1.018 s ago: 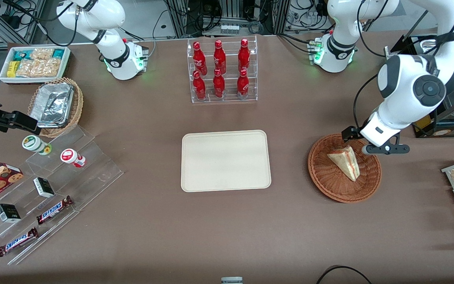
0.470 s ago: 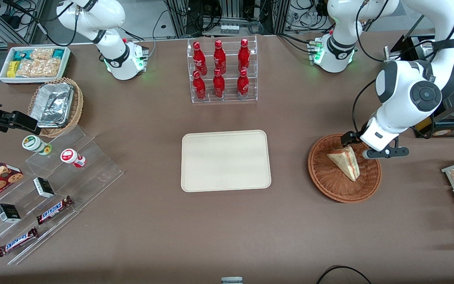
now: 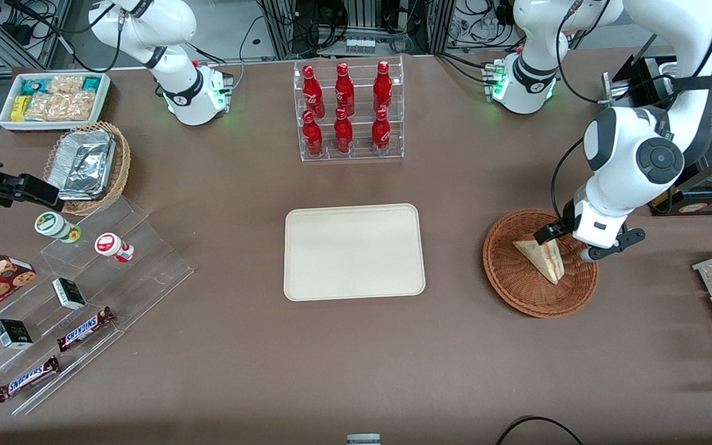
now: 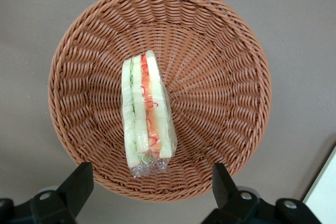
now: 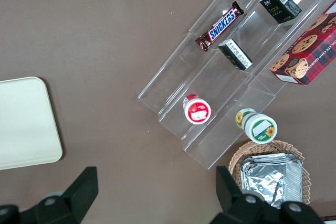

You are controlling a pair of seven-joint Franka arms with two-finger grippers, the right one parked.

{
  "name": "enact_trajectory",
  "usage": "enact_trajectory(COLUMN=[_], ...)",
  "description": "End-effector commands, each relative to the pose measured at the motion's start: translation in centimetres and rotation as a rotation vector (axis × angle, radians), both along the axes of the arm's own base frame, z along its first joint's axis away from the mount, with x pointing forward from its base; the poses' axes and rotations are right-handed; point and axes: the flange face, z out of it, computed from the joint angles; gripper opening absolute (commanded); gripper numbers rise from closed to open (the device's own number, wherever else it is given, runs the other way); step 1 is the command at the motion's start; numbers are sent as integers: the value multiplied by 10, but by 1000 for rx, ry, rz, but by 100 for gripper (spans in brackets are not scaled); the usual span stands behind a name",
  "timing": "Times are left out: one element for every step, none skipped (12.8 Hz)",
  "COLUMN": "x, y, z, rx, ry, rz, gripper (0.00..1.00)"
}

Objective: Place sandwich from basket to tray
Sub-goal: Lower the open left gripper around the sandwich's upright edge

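We see the left arm's two-finger gripper (image 3: 565, 244) hanging over the round reddish-brown woven basket (image 3: 517, 284), its fingers (image 4: 79, 184) spread wide apart and holding nothing. Just below it, the small triangular clear-wrapped sandwich (image 3: 541, 256) with red, orange and green filling lies inside this basket, not touched by the fingers. The flat cream-coloured rectangular tray (image 3: 354, 251) rests on the brown table (image 3: 455, 346), well apart from the basket, toward the parked arm's end.

Wrapped sandwich (image 4: 146, 114) in basket (image 4: 220, 93); gripper (image 4: 149, 184) above
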Motion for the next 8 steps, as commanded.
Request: enact_trajectory(x=[1, 0, 0, -1, -1, -1, -1, -1], y=[0, -1, -2, 0, 0, 0, -1, 0], z=[-8, -9, -11, -14, -16, -17, -21, -26], rx=[0, 0, 1, 4, 5, 5, 6, 7], ry=[-25, -26, -19, -13, -11, -9, -3, 6], rz=[173, 205, 235, 238, 237, 237, 236, 239], gripper=[100, 100, 100, 100, 100, 100, 100, 100])
